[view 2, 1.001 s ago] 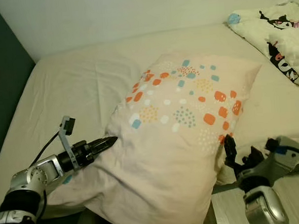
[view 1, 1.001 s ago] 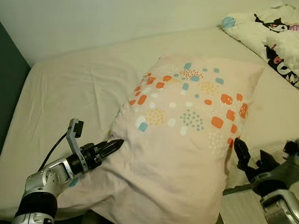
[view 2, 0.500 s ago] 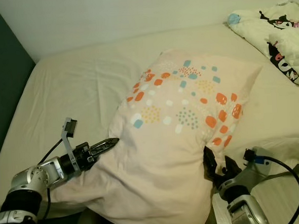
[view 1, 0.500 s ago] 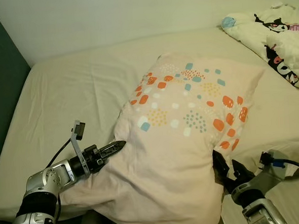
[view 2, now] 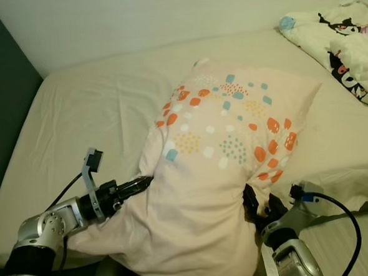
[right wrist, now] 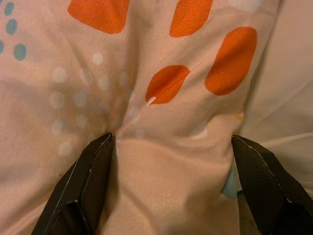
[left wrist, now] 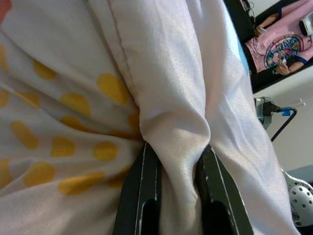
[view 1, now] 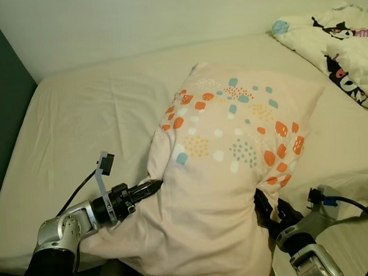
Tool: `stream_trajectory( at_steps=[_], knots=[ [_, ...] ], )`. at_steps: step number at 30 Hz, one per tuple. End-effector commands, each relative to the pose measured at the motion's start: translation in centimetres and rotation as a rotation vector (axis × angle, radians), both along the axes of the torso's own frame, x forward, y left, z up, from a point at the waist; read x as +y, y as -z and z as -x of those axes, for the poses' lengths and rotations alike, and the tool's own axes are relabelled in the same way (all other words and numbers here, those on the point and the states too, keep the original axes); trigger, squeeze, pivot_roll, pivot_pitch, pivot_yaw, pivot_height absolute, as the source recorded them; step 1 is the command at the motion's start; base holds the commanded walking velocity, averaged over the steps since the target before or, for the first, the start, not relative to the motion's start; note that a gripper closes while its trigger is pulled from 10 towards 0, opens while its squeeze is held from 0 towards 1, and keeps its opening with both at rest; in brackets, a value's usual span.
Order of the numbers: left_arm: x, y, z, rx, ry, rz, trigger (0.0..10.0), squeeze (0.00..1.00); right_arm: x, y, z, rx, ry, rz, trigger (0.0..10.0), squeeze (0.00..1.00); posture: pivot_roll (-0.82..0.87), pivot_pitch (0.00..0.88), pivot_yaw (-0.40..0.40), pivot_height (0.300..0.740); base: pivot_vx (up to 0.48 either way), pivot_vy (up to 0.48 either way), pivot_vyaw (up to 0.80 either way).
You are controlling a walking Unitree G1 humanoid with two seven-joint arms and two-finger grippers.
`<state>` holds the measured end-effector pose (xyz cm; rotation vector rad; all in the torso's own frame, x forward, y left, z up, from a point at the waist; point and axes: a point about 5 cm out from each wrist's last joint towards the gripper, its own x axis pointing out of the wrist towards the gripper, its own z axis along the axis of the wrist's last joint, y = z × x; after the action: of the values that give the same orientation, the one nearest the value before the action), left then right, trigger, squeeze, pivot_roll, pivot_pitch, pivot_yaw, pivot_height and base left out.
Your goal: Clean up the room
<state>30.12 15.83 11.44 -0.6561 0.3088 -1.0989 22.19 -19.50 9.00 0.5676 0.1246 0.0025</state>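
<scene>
A big pale pink pillow point(view 1: 229, 166) with orange and teal spots lies bunched up on the cream bed point(view 1: 89, 119). My left gripper point(view 1: 153, 188) is at the pillow's near left edge, shut on a fold of its cover; the left wrist view has the black fingers point(left wrist: 143, 196) pinching that pillow fold point(left wrist: 171, 127). My right gripper point(view 1: 268, 209) is pushed against the pillow's lower right side. In the right wrist view its fingers point(right wrist: 90, 178) stand wide apart, open, with the pillow point(right wrist: 166, 122) bulging between them.
A white blanket point(view 1: 344, 47) with a cartoon print lies at the bed's far right corner. A dark wall point(view 1: 1, 111) runs along the bed's left side and a pale wall behind it. Wooden floor point(view 1: 365, 246) is visible at the near right, beside the bed's edge.
The right gripper has moved left, from clear of the pillow to pressing into its lower right side. The left gripper has shifted right with the fabric. The pillow stands more bunched and taller.
</scene>
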Motion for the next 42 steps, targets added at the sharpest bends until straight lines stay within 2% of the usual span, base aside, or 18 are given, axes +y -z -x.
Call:
stream_trajectory(
  at_steps=[1, 3, 4, 5, 6, 7, 8, 9, 10, 13, 14, 15, 17, 19, 20, 29, 34, 42],
  knots=[
    [-1.9, 1.3, 0.9, 0.052, 0.075, -0.006, 10.0, 0.0, 1.1, 0.7, 0.3, 0.03, -0.032, -0.018, 10.0, 0.0, -0.09, 0.208, 0.04, 0.532, 0.0, 0.0, 0.0],
    [-2.3, 1.3, 1.0, 0.053, 0.079, -0.01, 10.0, 0.0, 1.3, 0.8, 0.4, 0.028, -0.029, -0.02, 10.0, 1.0, -0.09, 0.207, 0.044, 0.532, 0.0, 0.0, 0.0],
    [-2.3, 1.3, 1.0, 0.053, 0.079, -0.01, 10.0, 0.0, 1.3, 0.8, 0.4, 0.028, -0.029, -0.02, 10.0, 1.0, -0.09, 0.207, 0.044, 0.532, 0.0, 0.0, 0.0],
    [-2.4, 1.4, 1.0, 0.055, 0.081, -0.011, 10.0, 0.11, 1.4, 0.8, 0.4, 0.027, -0.027, -0.02, 10.0, 1.0, -0.09, 0.207, 0.044, 0.532, 0.0, 0.0, 0.0],
    [-2.5, 1.3, 1.0, 0.063, 0.088, -0.005, 10.0, 0.45, 1.5, 0.9, 0.5, 0.026, -0.027, -0.027, 10.0, 1.0, -0.08, 0.206, 0.051, 0.532, 0.0, 0.0, 0.0],
    [-2.5, 1.3, 1.0, 0.063, 0.088, -0.005, 10.0, 0.45, 1.5, 0.9, 0.5, 0.026, -0.027, -0.027, 10.0, 1.0, -0.08, 0.206, 0.051, 0.532, 0.0, 0.0, 0.0],
    [-2.7, 1.4, 1.0, 0.069, 0.092, -0.004, 5.5, 0.53, 1.7, 1.0, 0.4, 0.027, -0.028, -0.031, 10.0, 1.0, -0.08, 0.206, 0.054, 0.532, 0.0, 0.0, 0.0],
    [-2.7, 1.4, 1.0, 0.069, 0.092, -0.004, 5.5, 0.53, 1.7, 1.0, 0.4, 0.027, -0.028, -0.031, 10.0, 1.0, -0.08, 0.206, 0.054, 0.532, 0.0, 0.0, 0.0],
    [-2.9, 1.5, 1.0, 0.08, 0.101, -0.001, 0.0, 0.36, 1.9, 1.4, 0.0, 0.037, -0.039, -0.03, 10.0, 1.0, -0.08, 0.202, 0.059, 0.532, 0.0, 0.0, 0.0],
    [-3.0, 1.6, 1.0, 0.081, 0.099, -0.004, 0.0, 0.21, 2.1, 1.6, -0.2, 0.044, -0.05, -0.029, 10.0, 1.0, -0.08, 0.202, 0.059, 0.532, 0.0, 0.0, 0.0],
    [-3.1, 1.6, 0.9, 0.082, 0.098, -0.003, 0.0, 0.13, 2.2, 1.8, -0.4, 0.051, -0.065, -0.03, 10.0, 0.66, -0.08, 0.195, 0.06, 0.532, 0.0, 0.0, 0.0],
    [-3.2, 1.5, 0.9, 0.077, 0.097, -0.002, 0.0, 0.0, 2.6, 2.1, -0.7, 0.061, -0.101, -0.034, 10.0, 0.0, -0.08, 0.195, 0.06, 0.532, 0.0, 0.0, 0.0],
    [-3.3, 1.4, 0.9, 0.073, 0.097, -0.002, 0.0, 0.0, 2.8, 2.2, -0.8, 0.066, -0.125, -0.037, 10.0, 0.0, -0.08, 0.195, 0.06, 0.532, 0.0, 0.0, 0.0],
    [-3.4, 1.4, 0.8, 0.054, 0.096, -0.019, 0.0, 0.0, 3.4, 2.2, -1.2, 0.063, -0.16, -0.052, 4.0, 0.0, -0.08, 0.191, 0.057, 0.532, 0.0, 0.0, 0.0],
    [-3.5, 1.4, 0.8, 0.042, 0.093, -0.032, 0.0, 0.0, 3.7, 2.0, -1.3, 0.057, -0.176, -0.053, 0.0, 0.0, -0.08, 0.191, 0.057, 0.532, 0.0, 0.0, 0.0],
    [-3.8, 1.9, 1.2, -0.014, 0.089, -0.125, 0.0, 0.0, 4.7, 1.6, -1.9, 0.038, -0.226, -0.023, 0.0, 0.0, -0.08, 0.19, 0.053, 0.532, 0.0, 0.0, 0.0],
    [-3.3, 1.9, 0.3, -0.066, -0.026, -0.188, 0.0, 0.0, 4.9, 0.3, -3.0, -0.013, -0.24, -0.022, 0.0, 0.0, -0.08, 0.188, 0.045, 0.532, 0.0, 0.0, 0.0],
    [-2.1, 1.1, 0.0, -0.078, -0.064, -0.168, 0.0, 0.0, 5.8, -2.2, -3.9, -0.1, -0.298, -0.025, 0.0, 0.0, -0.08, 0.175, 0.032, 0.532, 0.0, 0.0, 0.0]
  ],
)
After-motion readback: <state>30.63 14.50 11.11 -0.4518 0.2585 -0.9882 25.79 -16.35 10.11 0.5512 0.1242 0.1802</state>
